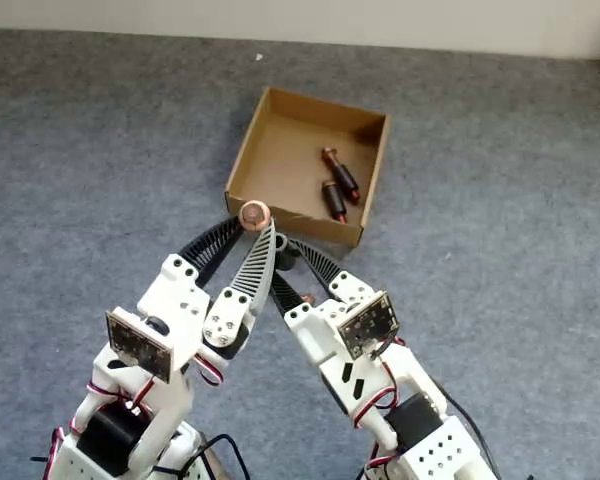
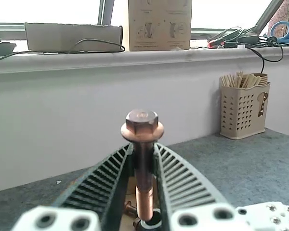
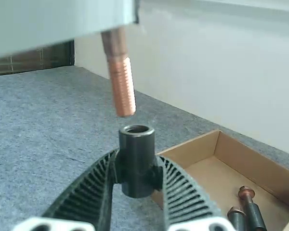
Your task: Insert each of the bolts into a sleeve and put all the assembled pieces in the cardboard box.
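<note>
The left tool is closed on a copper-coloured bolt and holds it upright by the shank, with the hexagonal head on top and the threaded end pointing down. In the left wrist view the two ribbed fingers press on the shank from both sides, just below the flange of the head.

The right tool is closed on a dark sleeve. It holds the sleeve upright, with the open hole facing up. The threaded end of the bolt hangs just above this hole, and a small gap remains, so it is not yet inside. Both tools meet near the front wall of the cardboard box, which stands on the grey surface.

Inside the box two assembled pieces lie close to each other, near the wall on the right arm's side. Each one is a bolt already sitting in a dark sleeve.

In the left wrist view, a beige holder with wooden sticks stands farther back by the white wall.
</note>
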